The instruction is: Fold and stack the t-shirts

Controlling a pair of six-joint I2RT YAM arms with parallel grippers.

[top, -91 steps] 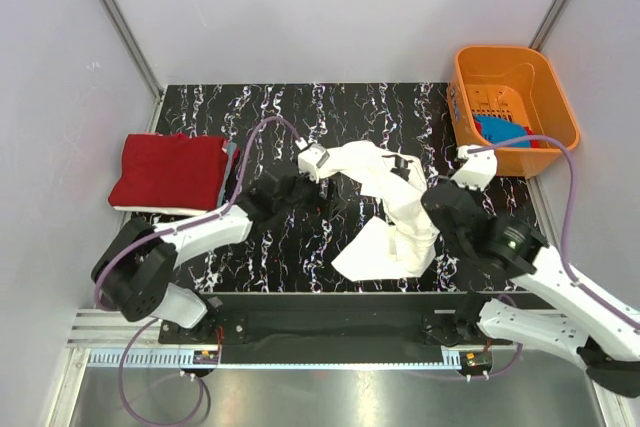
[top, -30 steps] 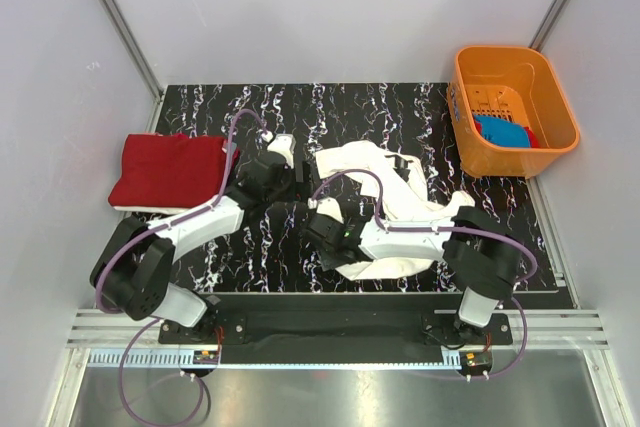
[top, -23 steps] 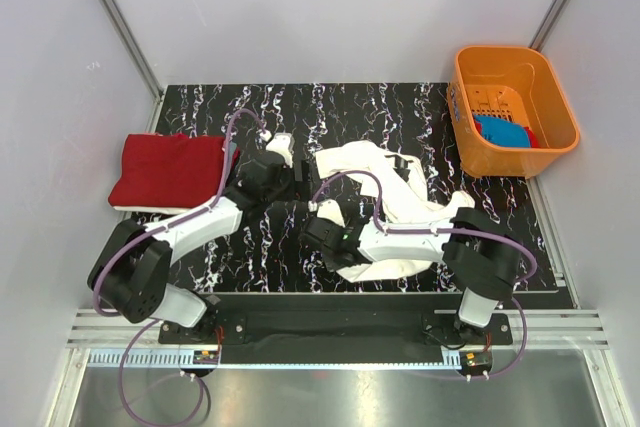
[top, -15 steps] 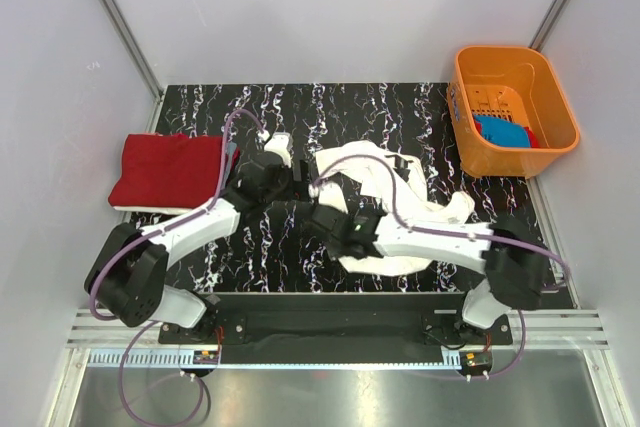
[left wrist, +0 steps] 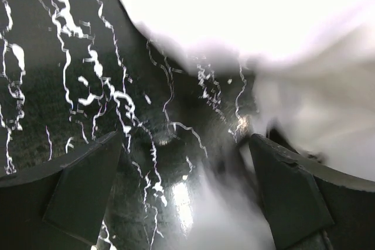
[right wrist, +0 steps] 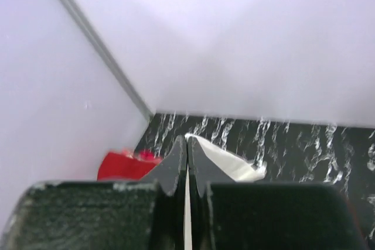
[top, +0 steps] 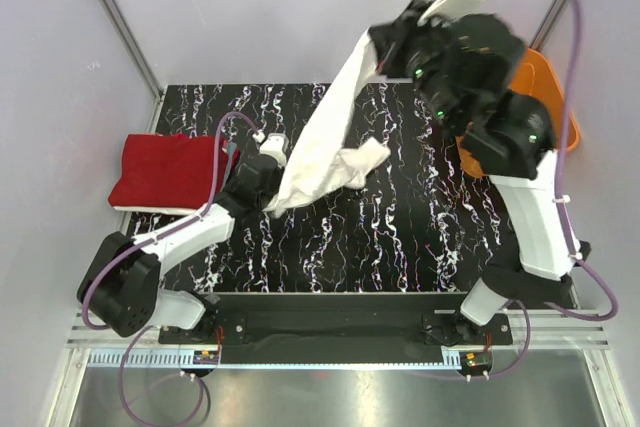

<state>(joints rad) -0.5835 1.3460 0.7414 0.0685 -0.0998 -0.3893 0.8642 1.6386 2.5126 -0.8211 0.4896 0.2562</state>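
The white shirt [top: 325, 137] hangs in a long, twisted strip. Its top end is held high and well to the right of the red shirt [top: 165, 169]. Its lower end is bunched on the surface [top: 400, 237] just to the right of that red shirt.

The right end effector [right wrist: 187, 144] is closed on the top of the strip. Its wrist view shows only a thin white edge pinched between the fingers. That is the first risk: with so little cloth in the pinch, the hanging weight or a quick swing could pull the shirt free, and it would fall in a heap.

The left end effector [left wrist: 184, 144] sits at the bunched lower end with its fingers spread wide. Blurred white cloth lies over and beside one finger, and nothing is clamped. If it closes here, it may take several layers or the wrong part of the hem. The shirt would then spread crooked and the fold would come out uneven.

The red shirt lies folded and flat at the left edge of the surface, close to the trailing cloth and the left arm. A sideways drag could catch it and rumple it.

The basket [top: 545, 72] is far to the right of the red shirt, mostly hidden behind the raised right arm, and looks out of harm's way.
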